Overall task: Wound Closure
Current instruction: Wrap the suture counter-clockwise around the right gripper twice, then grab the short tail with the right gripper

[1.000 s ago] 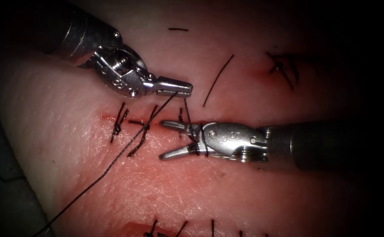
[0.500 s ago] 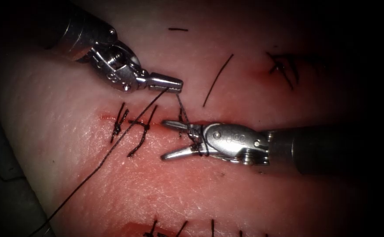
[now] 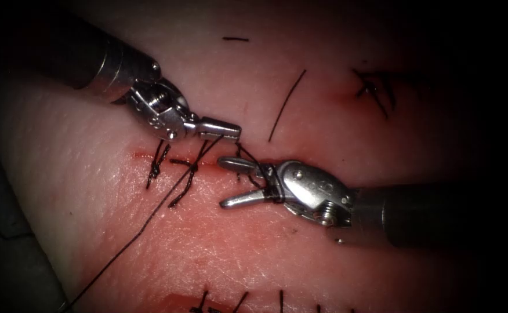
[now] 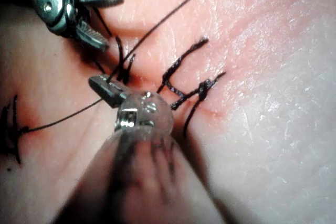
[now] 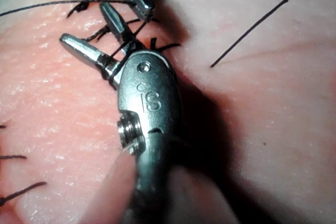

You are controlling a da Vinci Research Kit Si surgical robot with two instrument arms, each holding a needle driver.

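Far left, the thread [image 3: 127, 239] runs off the frame's edge, so the needle's anyone's guess. Left tool [image 3: 233, 131] has its fingers clamped on the thread just above the cut [image 3: 207, 163]. Right tool [image 3: 231, 182] sits over the cut, fingers spread, thread wrapped round them, gripping nothing.
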